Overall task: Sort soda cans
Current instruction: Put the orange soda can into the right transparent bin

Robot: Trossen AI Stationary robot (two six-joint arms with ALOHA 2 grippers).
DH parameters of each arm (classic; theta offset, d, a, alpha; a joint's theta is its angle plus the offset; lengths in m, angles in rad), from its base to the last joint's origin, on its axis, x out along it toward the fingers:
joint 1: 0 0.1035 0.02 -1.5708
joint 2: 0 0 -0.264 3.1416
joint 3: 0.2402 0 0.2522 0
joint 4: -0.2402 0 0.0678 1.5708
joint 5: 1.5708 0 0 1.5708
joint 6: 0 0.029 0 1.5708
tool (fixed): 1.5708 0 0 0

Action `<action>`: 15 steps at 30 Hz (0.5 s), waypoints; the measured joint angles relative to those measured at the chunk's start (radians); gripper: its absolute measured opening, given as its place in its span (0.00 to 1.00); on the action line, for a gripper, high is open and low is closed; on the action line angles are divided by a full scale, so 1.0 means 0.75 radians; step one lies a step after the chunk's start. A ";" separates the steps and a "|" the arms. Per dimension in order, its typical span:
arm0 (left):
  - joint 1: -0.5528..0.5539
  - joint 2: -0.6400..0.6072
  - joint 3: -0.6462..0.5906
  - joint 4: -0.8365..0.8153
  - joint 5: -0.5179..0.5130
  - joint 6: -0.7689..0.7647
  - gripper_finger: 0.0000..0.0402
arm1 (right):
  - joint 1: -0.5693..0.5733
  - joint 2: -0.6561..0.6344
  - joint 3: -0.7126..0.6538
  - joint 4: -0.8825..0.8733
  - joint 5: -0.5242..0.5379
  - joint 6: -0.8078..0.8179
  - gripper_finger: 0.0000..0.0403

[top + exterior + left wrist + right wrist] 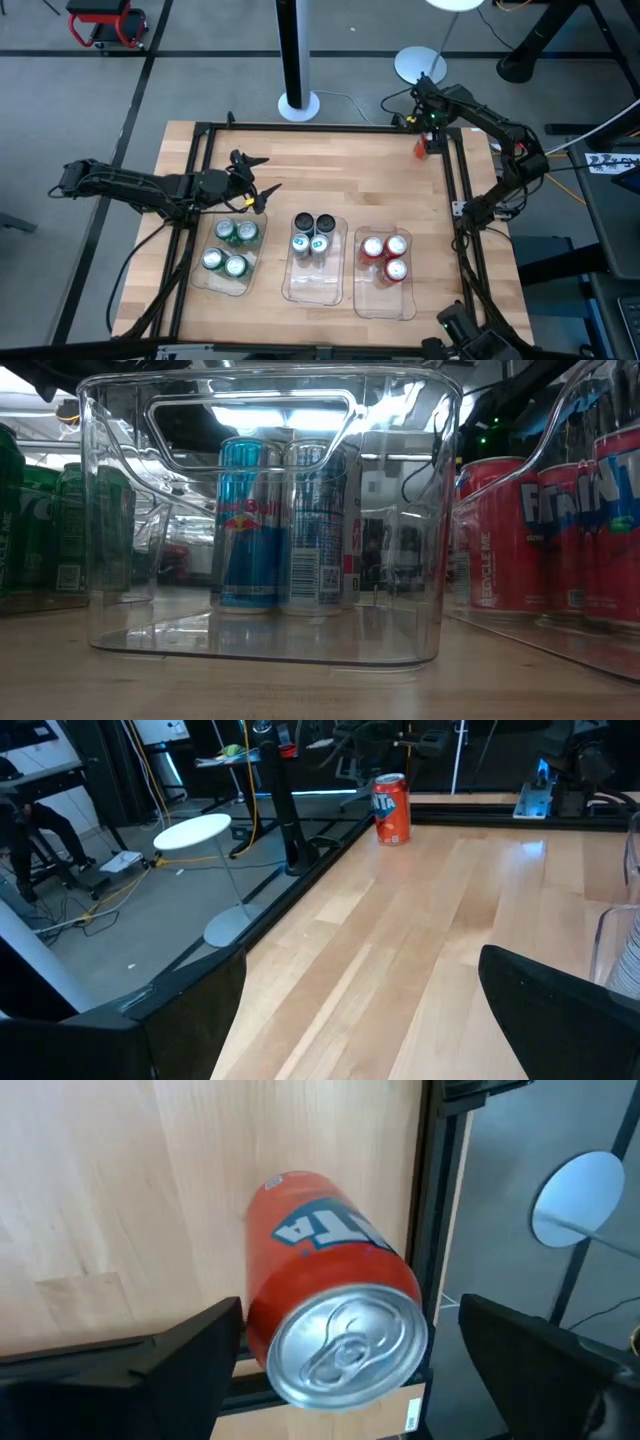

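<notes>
By table's far-right corner, upright red can (330, 1320)

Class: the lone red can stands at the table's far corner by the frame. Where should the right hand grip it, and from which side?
Grip the red can across its curved side wall, coming from above. It stands upright, and the open right hand already straddles it.

Green cans (40, 530) cut off at edge, red cans (560, 530) cropped

Robotics lab: framed wooden desk (330, 175) on grey floor, loose cables (120, 885), equipment stands (298, 104) around.
</notes>
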 joint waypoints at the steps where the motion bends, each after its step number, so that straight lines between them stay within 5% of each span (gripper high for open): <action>1: 0.000 0.000 0.000 0.000 0.000 0.000 0.97 | 0.000 0.011 0.000 0.002 0.003 0.000 0.92; 15: 0.000 0.000 0.000 0.000 0.000 0.000 0.97 | -0.016 0.202 0.000 -0.008 0.007 0.003 0.92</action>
